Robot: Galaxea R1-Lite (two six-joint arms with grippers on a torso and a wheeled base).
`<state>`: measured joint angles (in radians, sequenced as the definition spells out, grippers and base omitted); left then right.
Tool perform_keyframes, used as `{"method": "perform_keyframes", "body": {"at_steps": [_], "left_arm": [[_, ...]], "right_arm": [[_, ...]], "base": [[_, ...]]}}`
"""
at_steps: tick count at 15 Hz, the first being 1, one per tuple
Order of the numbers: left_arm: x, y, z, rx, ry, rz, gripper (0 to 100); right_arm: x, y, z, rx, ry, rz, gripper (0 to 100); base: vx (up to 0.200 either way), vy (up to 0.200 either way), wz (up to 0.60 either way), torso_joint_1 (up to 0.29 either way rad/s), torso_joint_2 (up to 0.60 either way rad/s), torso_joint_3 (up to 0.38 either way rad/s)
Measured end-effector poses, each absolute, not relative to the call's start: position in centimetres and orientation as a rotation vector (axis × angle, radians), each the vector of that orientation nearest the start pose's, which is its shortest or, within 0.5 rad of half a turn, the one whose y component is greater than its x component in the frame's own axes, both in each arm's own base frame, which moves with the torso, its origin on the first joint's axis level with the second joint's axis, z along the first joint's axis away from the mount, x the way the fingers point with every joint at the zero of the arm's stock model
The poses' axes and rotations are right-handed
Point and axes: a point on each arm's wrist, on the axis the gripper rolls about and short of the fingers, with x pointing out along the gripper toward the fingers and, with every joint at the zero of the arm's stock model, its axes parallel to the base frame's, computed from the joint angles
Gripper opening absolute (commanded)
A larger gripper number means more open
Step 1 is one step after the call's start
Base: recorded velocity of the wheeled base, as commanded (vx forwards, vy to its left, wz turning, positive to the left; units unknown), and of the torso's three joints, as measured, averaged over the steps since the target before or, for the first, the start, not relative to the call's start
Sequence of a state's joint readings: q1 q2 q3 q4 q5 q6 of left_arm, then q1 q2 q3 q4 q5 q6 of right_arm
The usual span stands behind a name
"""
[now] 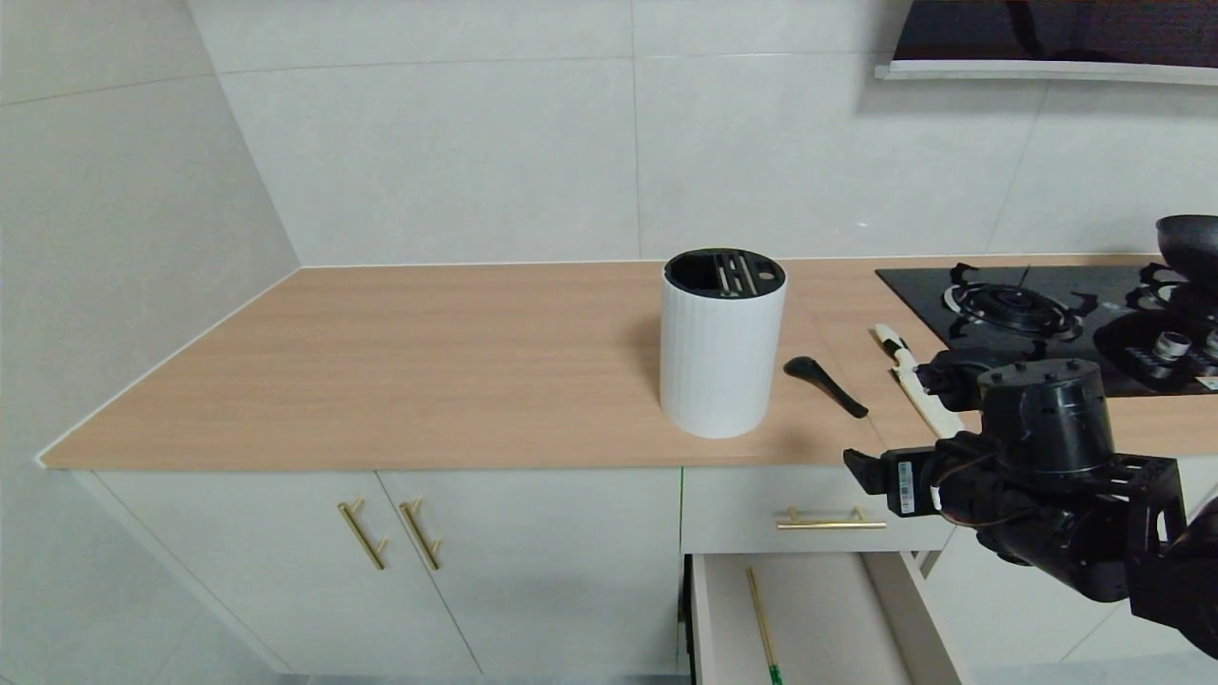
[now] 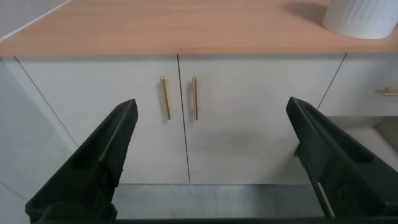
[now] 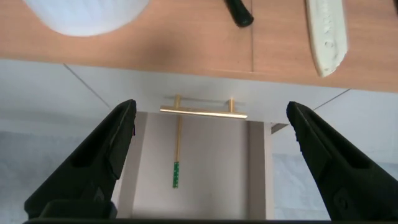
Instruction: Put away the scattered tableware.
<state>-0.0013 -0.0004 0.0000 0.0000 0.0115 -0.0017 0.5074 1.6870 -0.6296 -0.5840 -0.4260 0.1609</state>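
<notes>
The right pincer [image 3: 210,112] hangs open above a drawer [image 1: 828,609] holding a chopstick [image 1: 761,614]; a spoon [image 1: 824,383] and knife [image 1: 906,369] lie on the bench [image 1: 428,362]. The left pincer [image 2: 211,106] is open too.

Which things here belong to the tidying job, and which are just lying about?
Job: black spoon, white utensil, chopstick, open drawer, white holder.
Lying about: gas hob, black pot, cupboard doors.
</notes>
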Motion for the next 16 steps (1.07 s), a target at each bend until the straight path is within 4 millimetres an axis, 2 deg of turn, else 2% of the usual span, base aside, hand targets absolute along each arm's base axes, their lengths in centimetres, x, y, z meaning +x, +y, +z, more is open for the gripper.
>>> {"method": "perform_keyframes", "body": {"at_steps": [4, 8, 11, 14, 16], "left_arm": [[-2.3, 0.0, 7.5, -0.002, 0.000, 0.010, 100], [-2.3, 0.0, 7.5, -0.002, 0.000, 0.010, 100], [-2.3, 0.0, 7.5, -0.002, 0.000, 0.010, 100], [-2.3, 0.0, 7.5, -0.002, 0.000, 0.010, 100], [-2.3, 0.0, 7.5, -0.001, 0.000, 0.010, 100]], "right_arm": [[25.4, 11.5, 14.0, -0.083, 0.421, 0.033, 100], [29.1, 9.4, 15.7, -0.088, 0.364, 0.047, 100], [32.8, 8.3, 16.7, -0.135, 0.308, 0.108, 100], [35.6, 8.0, 16.1, -0.121, 0.287, 0.213, 100], [36.7, 7.8, 14.9, -0.111, 0.308, 0.297, 100]], "base": [[0.000, 0.000, 0.00, 0.009, -0.01, -0.008], [0.000, 0.000, 0.00, 0.000, 0.00, 0.000], [0.000, 0.000, 0.00, 0.000, 0.00, 0.000], [0.000, 0.000, 0.00, 0.000, 0.00, 0.000], [0.000, 0.000, 0.00, 0.000, 0.00, 0.000]]}}
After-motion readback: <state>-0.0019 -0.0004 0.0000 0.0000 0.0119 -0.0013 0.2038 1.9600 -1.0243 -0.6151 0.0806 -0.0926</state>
